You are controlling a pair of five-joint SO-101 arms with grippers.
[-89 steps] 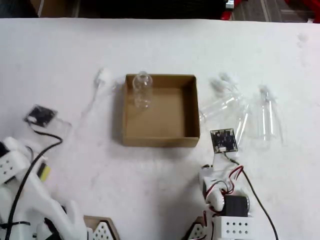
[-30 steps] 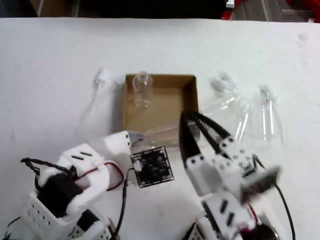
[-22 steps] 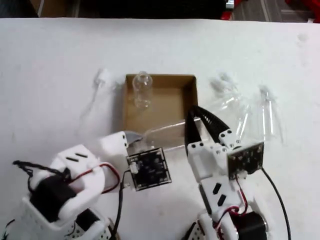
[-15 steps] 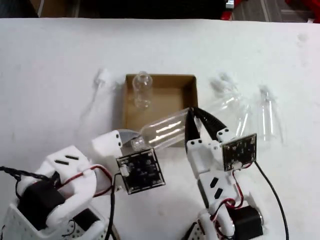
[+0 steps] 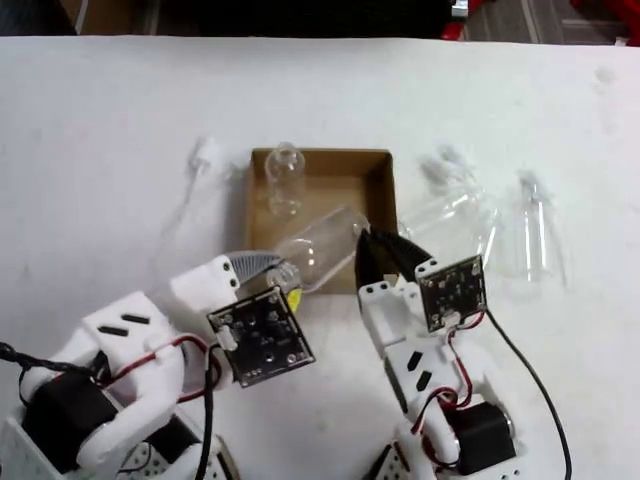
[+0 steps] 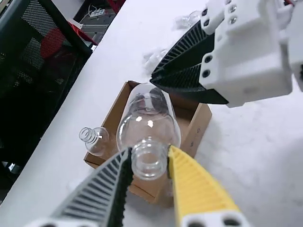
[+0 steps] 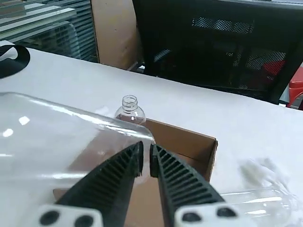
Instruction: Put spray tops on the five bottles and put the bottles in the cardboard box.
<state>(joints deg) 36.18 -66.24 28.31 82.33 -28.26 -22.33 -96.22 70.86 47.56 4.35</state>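
At centre frame in the high view, the left gripper (image 5: 278, 268) was clamped on the neck of a clear bottle (image 5: 322, 243), tilted over the front edge of the cardboard box (image 5: 332, 198). The right gripper (image 5: 368, 237), pinched closed and empty, sat at its base.

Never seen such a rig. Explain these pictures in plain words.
Two white robot arms work at a white table. One picture looks down from above; the other two come from a camera on each arm's wrist. On the table: a brown cardboard box with one clear plastic bottle standing inside, more clear bottles lying to its right, a white spray top to its left. The left gripper holds a topless clear bottle by the neck above the box; the right gripper, shut, is at its base.
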